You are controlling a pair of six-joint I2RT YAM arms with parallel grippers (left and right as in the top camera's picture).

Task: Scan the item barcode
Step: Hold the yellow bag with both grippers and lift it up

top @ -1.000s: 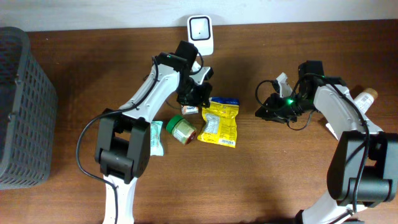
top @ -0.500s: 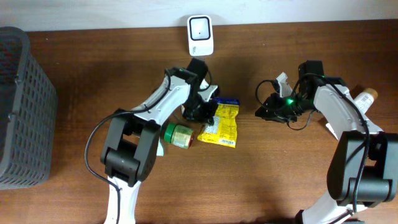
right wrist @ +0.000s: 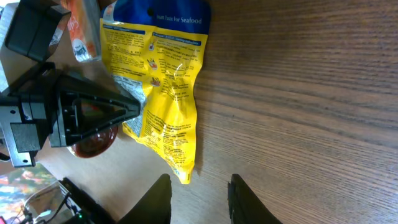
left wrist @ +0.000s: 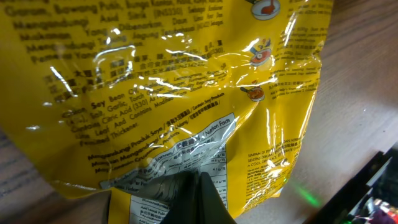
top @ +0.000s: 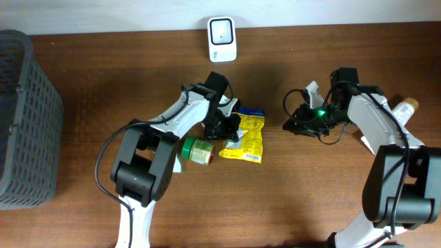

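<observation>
The left gripper (top: 224, 127) has swung down onto the packet's (top: 249, 139) left edge. Its jaws are closed, tips against the film; whether they pinch it cannot be told. The packet lies flat between the arms, long axis front to back, blue end toward the scanner (top: 222, 38). The right gripper (right wrist: 199, 202), jaws apart and empty, points left at it.

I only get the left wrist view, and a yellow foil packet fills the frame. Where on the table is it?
Observer: The yellow packet lies mid-table, with a green-lidded jar beside it on the left arm's side.
Operator: And the other arm?
Observer: The right gripper hovers off the packet's right side, jaws apart, bare wood between them.
Operator: Any scanner around?
Observer: A white device stands at the table's far edge, beyond the packet.
</observation>
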